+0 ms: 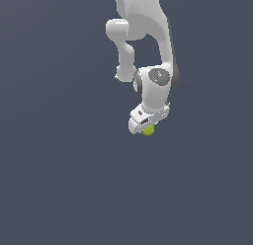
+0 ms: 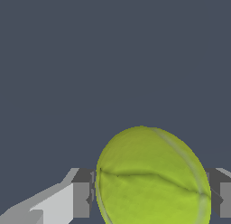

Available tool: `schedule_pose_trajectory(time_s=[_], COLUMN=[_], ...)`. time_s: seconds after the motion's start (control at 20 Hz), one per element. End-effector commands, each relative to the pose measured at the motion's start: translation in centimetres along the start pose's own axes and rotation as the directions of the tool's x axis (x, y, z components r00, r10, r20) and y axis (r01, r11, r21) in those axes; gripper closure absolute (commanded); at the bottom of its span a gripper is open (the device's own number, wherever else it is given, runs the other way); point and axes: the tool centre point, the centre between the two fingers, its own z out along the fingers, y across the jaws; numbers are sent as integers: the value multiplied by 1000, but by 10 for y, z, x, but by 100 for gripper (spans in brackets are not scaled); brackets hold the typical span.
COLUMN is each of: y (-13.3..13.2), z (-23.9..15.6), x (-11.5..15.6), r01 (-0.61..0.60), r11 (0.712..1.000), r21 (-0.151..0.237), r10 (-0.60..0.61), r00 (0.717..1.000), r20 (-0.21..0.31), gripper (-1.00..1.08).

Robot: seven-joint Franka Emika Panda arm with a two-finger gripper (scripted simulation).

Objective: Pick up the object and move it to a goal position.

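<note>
The object is a small yellow-green ball (image 1: 148,130) that peeks out under the white arm's hand in the exterior view. In the wrist view the ball (image 2: 151,178) fills the space between the two fingers, whose pads (image 2: 82,198) press against its sides. My gripper (image 1: 146,128) is shut on the ball, and the hand hides most of it from the exterior camera. Whether the ball rests on the floor or hangs above it cannot be told.
The white Franka arm (image 1: 143,36) reaches down from the top of the exterior view over a plain dark grey-blue floor (image 1: 59,180). No other object shows.
</note>
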Motion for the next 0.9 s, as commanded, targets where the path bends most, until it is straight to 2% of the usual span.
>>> schedule_pose_trajectory(time_s=[0.0,0.45,0.85], y=[4,21,30], z=[-18,-83,-114], x=[11,54,76], r01=[0,0,0], r11=[1000,1000,1000], r21=[0,0,-1], r10=[0,0,0], r00=[1000,1000,1000], r20=[-2,-2,-1], gripper=[108,108,108])
